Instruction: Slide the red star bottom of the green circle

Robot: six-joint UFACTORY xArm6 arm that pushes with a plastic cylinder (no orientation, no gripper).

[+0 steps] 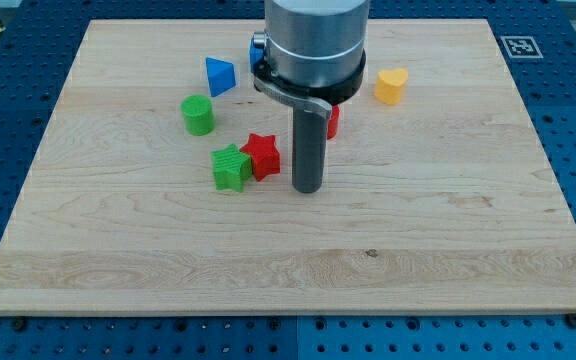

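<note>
The red star (pixel 263 155) lies near the board's middle, touching the green star (pixel 231 167) on its left. The green circle (pixel 198 115) stands up and to the left of both stars. My tip (pixel 309 189) rests on the board just right of the red star, a small gap apart. The rod rises from it to the arm's grey body at the view's top.
A blue triangle (pixel 219 76) lies above the green circle. A yellow heart (pixel 391 86) lies at the upper right. A red block (pixel 333 121) shows partly behind the rod. A blue block (pixel 256 52) is mostly hidden by the arm. The wooden board (pixel 118 270) lies on a blue perforated table.
</note>
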